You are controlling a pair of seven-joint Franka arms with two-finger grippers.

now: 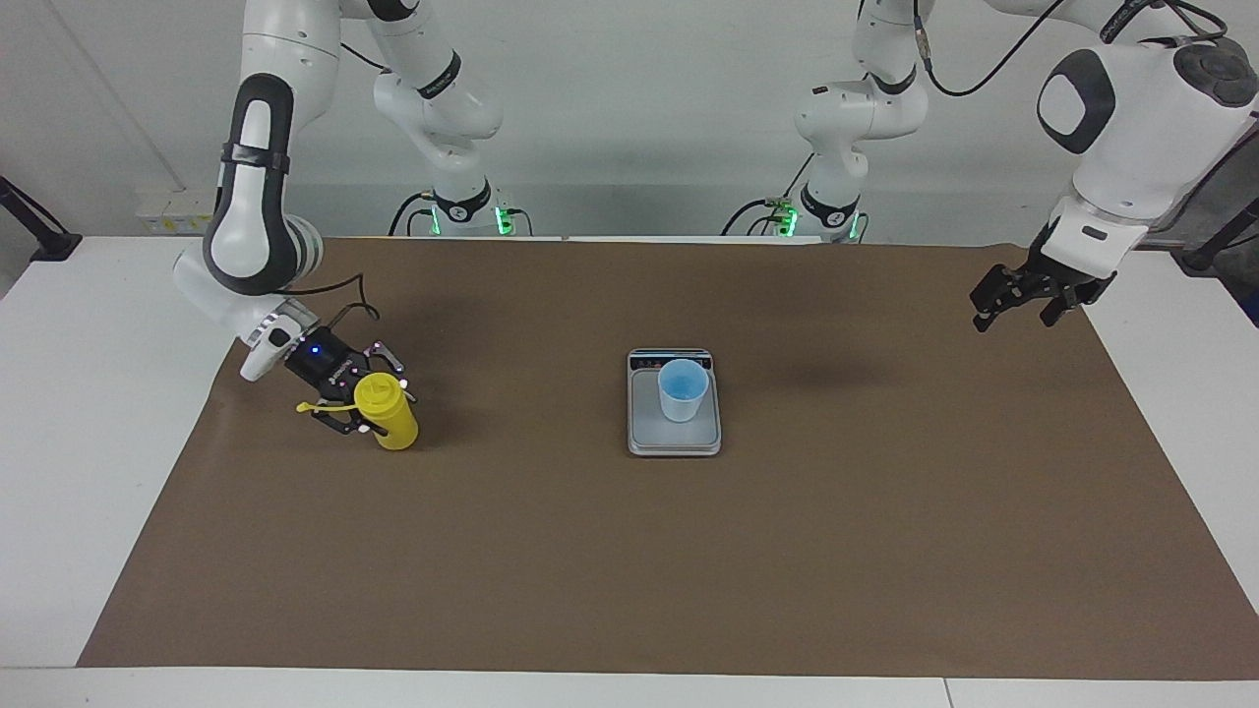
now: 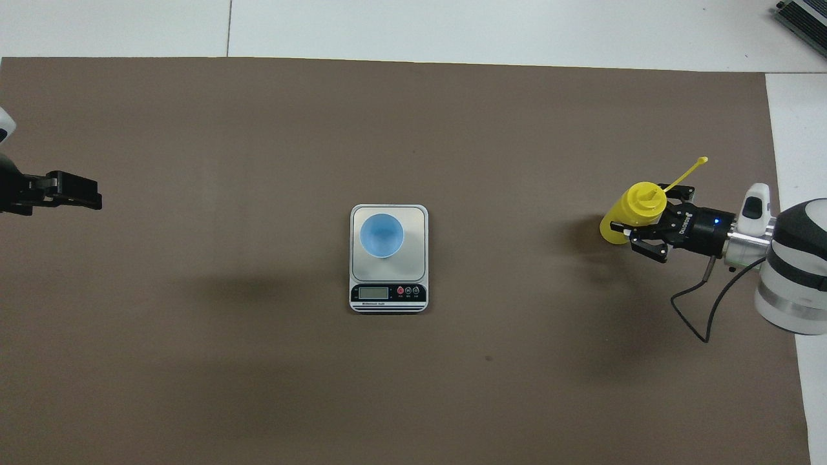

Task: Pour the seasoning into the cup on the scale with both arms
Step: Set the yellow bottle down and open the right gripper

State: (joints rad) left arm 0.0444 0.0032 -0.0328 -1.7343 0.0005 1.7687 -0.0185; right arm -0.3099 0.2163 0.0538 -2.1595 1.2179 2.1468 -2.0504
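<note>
I see my right gripper [image 1: 362,405] low at the right arm's end of the tabletop [image 1: 59,413], and its two black fingers [image 2: 648,248] sit on both sides of the small bright yellow plastic squeeze bottle [image 1: 391,417], up near its top. The fingers are opening, letting go of the bottle just under the ribbed yellow cap. The bottle stands close to upright, with its bottom on or just above the big brown paper mat [image 1: 629,551]; I cannot tell which. Its thin yellow strap [image 2: 688,171] sticks out to the side, away from the cap. In the middle of the mat lies the flat silver-grey kitchen scale [image 1: 674,440]. Its dark display strip [image 2: 388,292] is on the short edge that is nearest to the robots. The small light blue plastic cup [image 1: 683,389] stands upright on the grey plate of the scale, with its open mouth up, and I can look down into it from the overhead view. The cup is well apart from the yellow bottle. My left gripper [image 1: 1023,298] hangs in the air over the edge of the mat at the left arm's end of the tabletop, well apart from the scale. It holds nothing. Its fingers look spread wide in the facing view. The left arm waits there.
</note>
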